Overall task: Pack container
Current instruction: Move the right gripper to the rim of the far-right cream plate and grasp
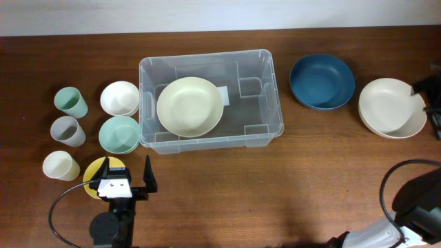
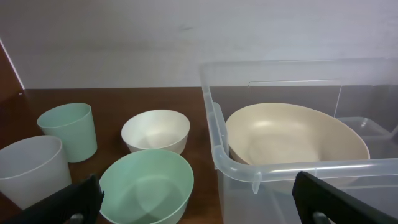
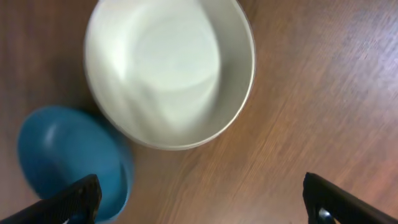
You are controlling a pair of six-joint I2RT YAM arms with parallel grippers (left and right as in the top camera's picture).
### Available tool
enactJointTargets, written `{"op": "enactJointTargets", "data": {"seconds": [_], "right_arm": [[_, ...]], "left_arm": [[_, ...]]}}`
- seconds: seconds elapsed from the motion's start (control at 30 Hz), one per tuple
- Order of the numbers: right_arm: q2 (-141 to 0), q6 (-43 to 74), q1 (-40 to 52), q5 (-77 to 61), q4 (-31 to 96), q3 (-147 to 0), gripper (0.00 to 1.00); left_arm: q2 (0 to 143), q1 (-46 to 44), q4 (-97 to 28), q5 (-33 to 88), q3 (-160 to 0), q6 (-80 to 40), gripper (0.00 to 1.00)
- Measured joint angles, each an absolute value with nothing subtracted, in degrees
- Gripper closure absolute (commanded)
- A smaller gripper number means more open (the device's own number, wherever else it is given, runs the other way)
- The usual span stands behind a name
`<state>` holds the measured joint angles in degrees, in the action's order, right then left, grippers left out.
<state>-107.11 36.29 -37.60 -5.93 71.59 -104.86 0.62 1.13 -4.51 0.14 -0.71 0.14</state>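
The clear plastic container (image 1: 273,96) stands at the table's middle with a large cream bowl (image 1: 189,106) inside its left half. In the left wrist view the container's rim (image 2: 280,168) and the cream bowl (image 2: 292,140) fill the right side. My left gripper (image 1: 126,173) is open and empty, near the front edge, in front of the container's left corner; its fingers (image 2: 196,190) frame the mint bowl and the container's corner. My right gripper (image 1: 431,103) is open and empty at the far right, above the white bowl; its fingers (image 3: 200,186) hang near the bowl's right rim.
Left of the container stand a mint cup (image 1: 71,102), a grey cup (image 1: 67,131), a cream cup (image 1: 60,165), a small white bowl (image 1: 120,98), a mint bowl (image 1: 119,133) and a yellow piece (image 1: 95,171). To its right sit a blue bowl (image 1: 322,81) and a white bowl (image 1: 392,107).
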Motion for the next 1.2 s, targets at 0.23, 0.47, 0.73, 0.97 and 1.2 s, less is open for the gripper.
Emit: {"op": "enactJointTargets", "data": {"seconds": [0.23,0.47,0.73,0.97,1.2], "right_arm": [[-107.1,32.3,-41.2,-10.3,59.9,-92.7,0.01],[-107.1,30.9,-41.2,-11.1,50.4,-85.5,0.01],[-107.1,30.9,-41.2,-10.8,45.1,-80.6,0.01],[-109.0,31.0,-41.2,-9.8,43.8,-80.3,0.01],[-111.7,31.0,-41.2,-9.3,41.6,-80.3,0.01]], "left_arm": [[0.6,1.1,-4.5,0.1,-0.7,0.1,0.01],[0.6,1.1,-4.5,0.1,-0.7,0.1,0.01],[0.6,1.1,-4.5,0.1,-0.7,0.1,0.00],[0.6,1.1,-4.5,0.1,-0.7,0.1,0.00],[0.6,1.1,-4.5,0.1,-0.7,0.1,0.00]]}}
